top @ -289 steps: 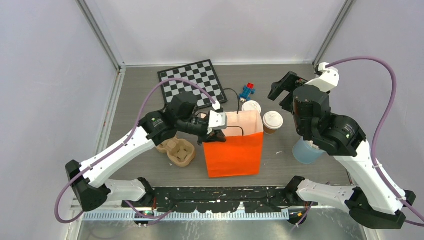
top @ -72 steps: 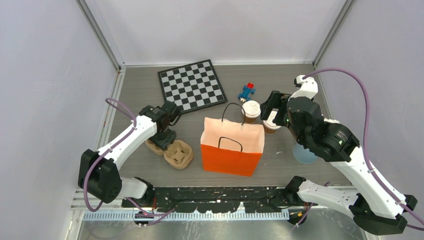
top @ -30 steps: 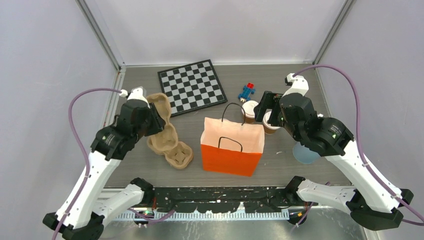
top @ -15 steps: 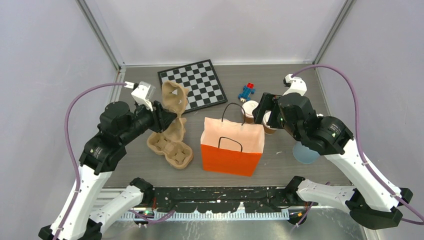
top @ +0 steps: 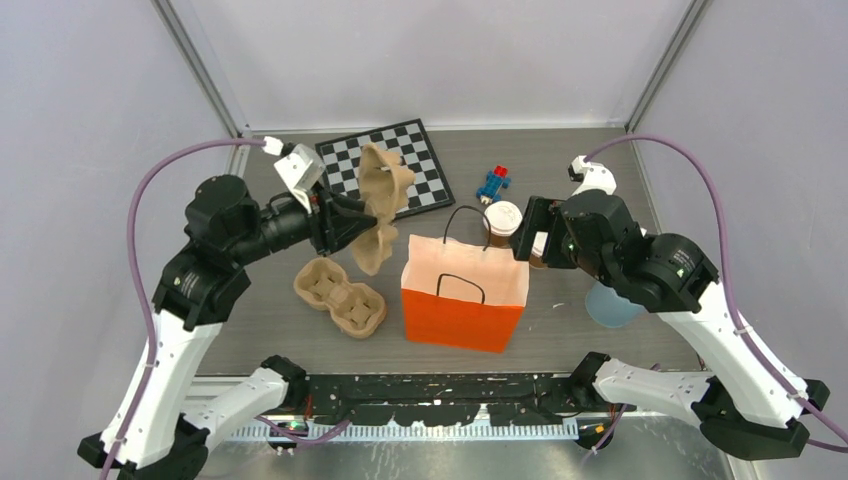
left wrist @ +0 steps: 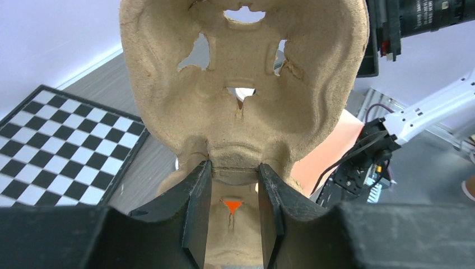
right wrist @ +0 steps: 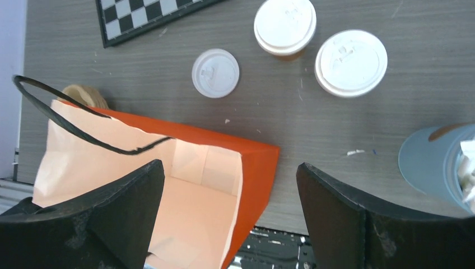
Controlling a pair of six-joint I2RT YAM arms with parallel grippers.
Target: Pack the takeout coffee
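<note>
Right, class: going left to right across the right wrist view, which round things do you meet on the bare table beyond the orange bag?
small white lid → lidded coffee cup → second lidded coffee cup → pale blue tumbler

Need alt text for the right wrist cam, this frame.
The right claw hangs open above an open orange paper bag, seen from overhead. Past the bag, two white-lidded coffee cups stand on the grey table, a smaller white lid beside them. A pale blue tumbler sits at the right edge, a chessboard corner top left.
</note>
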